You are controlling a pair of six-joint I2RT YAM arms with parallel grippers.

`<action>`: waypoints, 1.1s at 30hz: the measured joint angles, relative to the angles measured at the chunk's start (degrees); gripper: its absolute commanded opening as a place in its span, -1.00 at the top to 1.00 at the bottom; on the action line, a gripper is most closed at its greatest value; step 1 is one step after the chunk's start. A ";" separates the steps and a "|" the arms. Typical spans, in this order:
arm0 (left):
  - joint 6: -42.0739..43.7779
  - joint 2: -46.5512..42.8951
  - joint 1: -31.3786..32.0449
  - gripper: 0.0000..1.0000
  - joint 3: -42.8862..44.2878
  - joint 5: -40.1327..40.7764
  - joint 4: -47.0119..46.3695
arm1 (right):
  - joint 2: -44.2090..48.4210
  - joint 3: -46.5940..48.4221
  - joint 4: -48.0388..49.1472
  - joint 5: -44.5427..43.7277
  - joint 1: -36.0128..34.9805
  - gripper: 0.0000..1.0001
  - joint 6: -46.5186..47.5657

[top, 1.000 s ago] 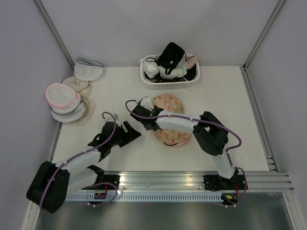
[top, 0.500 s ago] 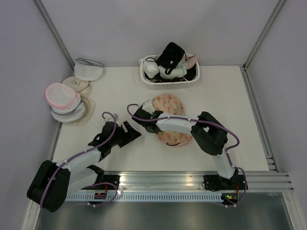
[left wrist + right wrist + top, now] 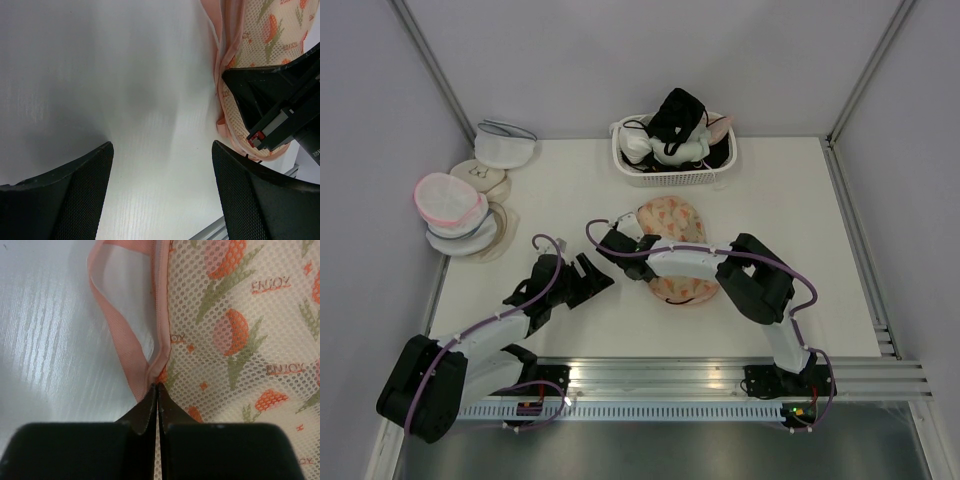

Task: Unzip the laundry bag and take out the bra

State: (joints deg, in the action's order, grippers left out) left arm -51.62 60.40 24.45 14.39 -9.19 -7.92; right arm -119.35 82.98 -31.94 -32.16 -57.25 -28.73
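Moved over the last second: only the right gripper [image 3: 156, 387], lowered to the left edge of the laundry bag [image 3: 672, 222] and shut there, with the bag's near lobe tugged a little after it. No change at the left gripper [image 3: 161, 145].

Right fingers [image 3: 142, 410] pressed together, clamped on the peach zip edging [image 3: 162, 305] at the bag's rim. Left jaws wide apart, hovering over bare table [image 3: 100, 75] just beside the bag, touching nothing. Bag flat at mid-table, on the near side of the white basket [image 3: 670, 178] and apart from it.

Judged step: running the zip open. To do it well, keep the pull in line with the zip track and low to the table. Follow the curve of the rim rather than cutting across it, and go slowly enough not to drag the whole bag along. Consider bringing the idle left claw down on the fabric behind the slider to pin it; otherwise expect bunching rather than unzipping.

Hard to read: a loop of edging gaping beside the right fingers, pale inside, perhaps open zip, perhaps only a fold. Zip pull hidden under the fingertips, if held at all. No sure sight of the bra, probably inside the bag. Thin dark line at the near lobe in the top view, possibly a strap, too small to say.
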 measured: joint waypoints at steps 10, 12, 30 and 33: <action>0.00 0.00 -0.37 -0.67 -0.02 -0.26 0.00 | 2.25 -2.89 1.64 0.26 0.13 0.99 0.00; 0.00 0.00 -0.37 -0.67 -0.02 -0.35 0.00 | 4.85 -4.72 1.40 0.63 0.15 0.99 0.02; -0.04 10.47 -0.37 -0.70 4.72 -8.00 -8.79 | 34.12 -12.61 1.20 -0.09 4.55 0.99 -0.57; -0.13 13.05 -0.37 -0.70 5.90 -8.92 -10.80 | 34.93 -14.80 1.51 0.59 8.28 0.47 0.28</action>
State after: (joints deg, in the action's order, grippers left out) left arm -51.75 73.45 24.08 20.29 -18.11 -18.72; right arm -84.42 68.18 -30.44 -31.57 -48.97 -28.45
